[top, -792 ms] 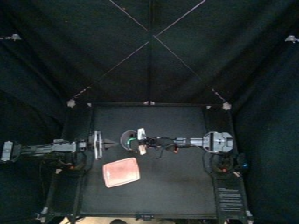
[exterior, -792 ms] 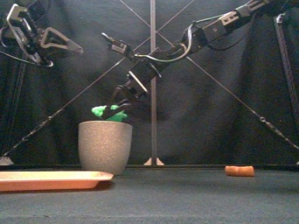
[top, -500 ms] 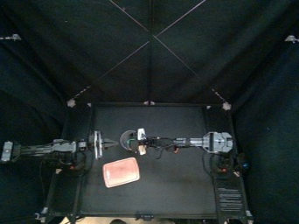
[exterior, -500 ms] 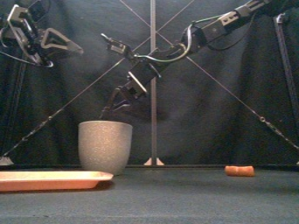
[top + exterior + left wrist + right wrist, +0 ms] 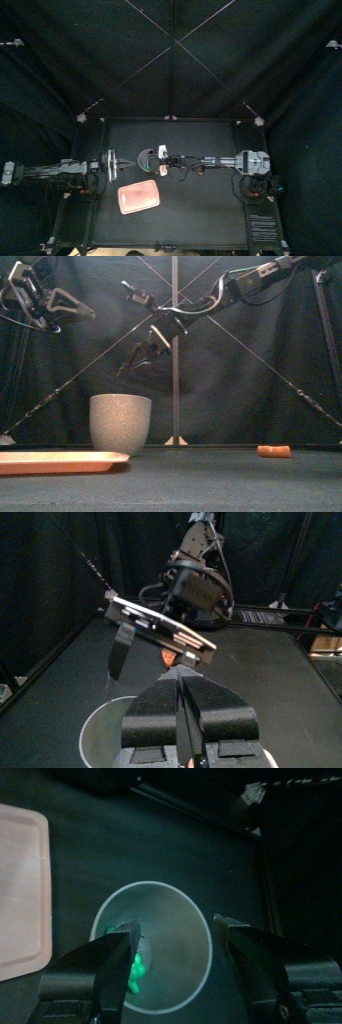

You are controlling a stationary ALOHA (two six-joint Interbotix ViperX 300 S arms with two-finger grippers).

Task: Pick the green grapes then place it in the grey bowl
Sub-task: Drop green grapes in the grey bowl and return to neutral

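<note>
The right gripper (image 5: 144,356), jaws spread, hangs over the grey bowl (image 5: 120,423) and blocks its mouth from above. The left gripper (image 5: 181,687) crowds the bowl's left side. The pink tray (image 5: 60,462) fills the front left of the counter (image 5: 201,461), and a small orange toy (image 5: 274,451) lies far right. The middle between them is free.

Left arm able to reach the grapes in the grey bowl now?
Probably not. The grapes lie down inside the grey bowl, and the right end effector hangs open straight above its mouth, blocking the way in. The left end effector is shut.
</note>
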